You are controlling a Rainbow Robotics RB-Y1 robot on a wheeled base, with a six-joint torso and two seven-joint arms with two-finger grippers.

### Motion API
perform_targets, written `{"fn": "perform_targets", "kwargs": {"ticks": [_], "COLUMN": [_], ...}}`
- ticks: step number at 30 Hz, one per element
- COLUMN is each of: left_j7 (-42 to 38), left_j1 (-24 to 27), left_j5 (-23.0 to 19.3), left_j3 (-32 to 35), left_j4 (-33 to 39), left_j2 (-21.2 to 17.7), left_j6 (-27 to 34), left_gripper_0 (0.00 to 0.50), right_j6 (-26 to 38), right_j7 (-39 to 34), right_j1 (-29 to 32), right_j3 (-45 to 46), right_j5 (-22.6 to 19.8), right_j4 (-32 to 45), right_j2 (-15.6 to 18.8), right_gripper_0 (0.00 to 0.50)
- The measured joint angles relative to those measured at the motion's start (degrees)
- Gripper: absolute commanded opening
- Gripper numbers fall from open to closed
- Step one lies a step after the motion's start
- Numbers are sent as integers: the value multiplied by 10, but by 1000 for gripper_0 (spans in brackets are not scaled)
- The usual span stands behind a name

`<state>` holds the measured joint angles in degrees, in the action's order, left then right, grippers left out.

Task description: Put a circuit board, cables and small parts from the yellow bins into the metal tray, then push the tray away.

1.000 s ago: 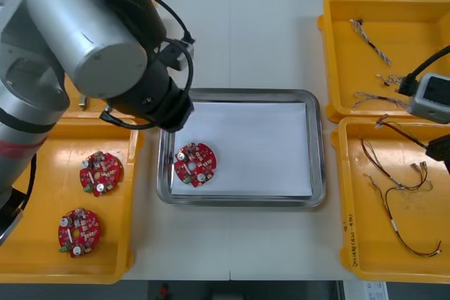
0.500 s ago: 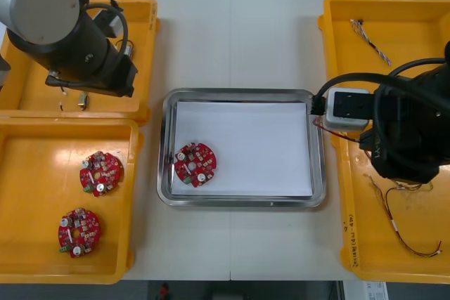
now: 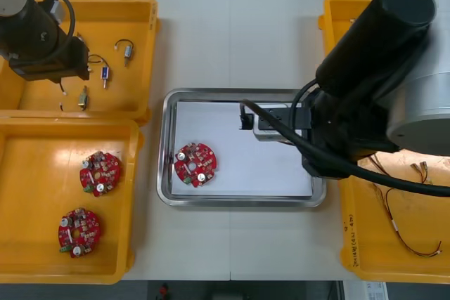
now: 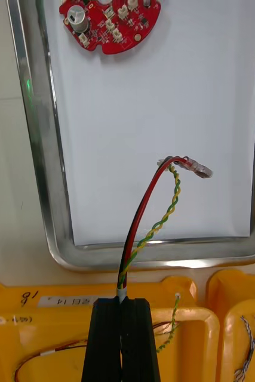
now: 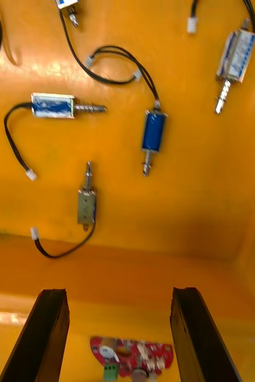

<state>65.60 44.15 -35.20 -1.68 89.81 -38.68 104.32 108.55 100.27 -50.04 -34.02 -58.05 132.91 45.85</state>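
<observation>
Swinging in from three o'clock, our right jaws hang over the metal tray (image 3: 239, 202), clamped on a red and yellow cable (image 4: 129, 250); release looks next. The circuit board (image 3: 195, 164) sits at its eight o'clock. At ten o'clock our left jaws gape empty over small metal parts (image 5: 153, 132).

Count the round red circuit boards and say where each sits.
3 circuit boards: one at the metal tray's left end, two in the near left yellow bin. The right arm covers parts of the right bins, so more may be hidden.
</observation>
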Motion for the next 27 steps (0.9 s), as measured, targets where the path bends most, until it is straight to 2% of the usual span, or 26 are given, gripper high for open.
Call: {"fn": "perform_targets", "kwargs": {"ticks": [9, 16, 27], "left_j7": [26, 32, 34], "left_j1": [0, 1, 47], "left_j5": [17, 31, 40], "left_j3": [5, 18, 18], "left_j4": [-46, -77, -198], "left_j2": [-1, -1, -1], "left_j6": [-77, -145, -232], "left_gripper_0": [500, 500, 500], "right_j6": [-64, -121, -190], "right_j7": [0, 0, 26], "right_j1": [-9, -9, -10], "right_j3": [-77, -144, -208], "right_j5": [64, 85, 97], "right_j4": [-84, -141, -207], "right_j2": [-48, -50, -51], "right_gripper_0": [0, 0, 0]}}
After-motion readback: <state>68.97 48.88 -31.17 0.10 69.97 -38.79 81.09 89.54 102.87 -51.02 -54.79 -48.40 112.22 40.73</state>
